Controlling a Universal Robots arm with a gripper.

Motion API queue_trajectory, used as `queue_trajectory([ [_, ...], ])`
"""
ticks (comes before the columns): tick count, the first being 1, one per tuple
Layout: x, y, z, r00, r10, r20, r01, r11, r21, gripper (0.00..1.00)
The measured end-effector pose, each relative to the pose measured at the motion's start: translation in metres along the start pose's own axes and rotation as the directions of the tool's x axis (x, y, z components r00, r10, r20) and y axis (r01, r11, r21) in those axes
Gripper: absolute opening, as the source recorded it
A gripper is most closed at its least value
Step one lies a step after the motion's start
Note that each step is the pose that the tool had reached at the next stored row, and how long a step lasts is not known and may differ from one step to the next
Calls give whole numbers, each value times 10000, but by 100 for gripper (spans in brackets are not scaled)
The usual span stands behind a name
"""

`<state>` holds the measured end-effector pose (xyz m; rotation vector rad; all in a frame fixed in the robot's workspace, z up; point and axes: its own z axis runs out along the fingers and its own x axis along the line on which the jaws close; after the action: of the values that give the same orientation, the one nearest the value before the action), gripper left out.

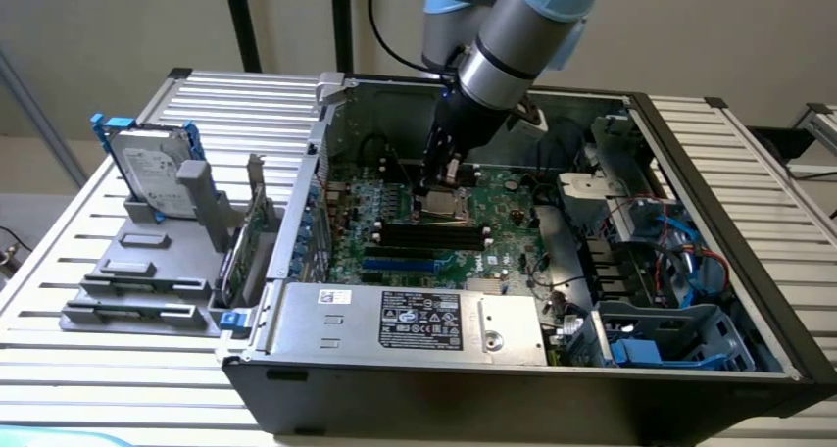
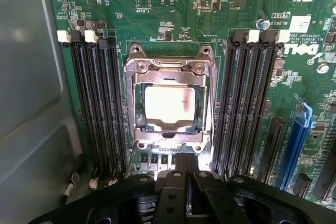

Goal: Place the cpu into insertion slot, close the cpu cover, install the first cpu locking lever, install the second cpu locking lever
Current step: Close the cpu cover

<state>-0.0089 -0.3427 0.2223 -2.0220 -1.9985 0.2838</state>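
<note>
Probably "DELL" on motherboard (image 2: 220, 19)

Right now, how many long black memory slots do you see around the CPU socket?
8 memory slots: four there on one side of the insertion slot, four on the other side. None look hidden.

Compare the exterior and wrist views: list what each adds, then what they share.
Exterior view adds: the silver hard drive in a blue bracket; the white slatted table; the grey labelled power supply box; the black computer case.
Wrist view adds: the silver screw heads and the white Dell lettering.
Both share: the tan-silver square cpu, framed by the silvery metal cpu cover; the green circuit board; the shut black hand near that cover.
</note>
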Motion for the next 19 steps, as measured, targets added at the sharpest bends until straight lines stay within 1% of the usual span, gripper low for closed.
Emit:
queue_trajectory([
  [5, 3, 16, 89, 10000, 5, -31, -5, 10000, 0, 11],
  [9, 8, 22, 143, 9999, -3, -115, 3, 10000, 1, 11],
  [11, 8, 27, 174, 9999, -3, -145, 3, 10000, 0, 11],
  [14, 5, 36, 225, 9999, 3, -167, -3, 10000, -1, 11],
  [19, 2, 45, 266, 9998, 17, -174, -17, 10000, 1, 11],
])
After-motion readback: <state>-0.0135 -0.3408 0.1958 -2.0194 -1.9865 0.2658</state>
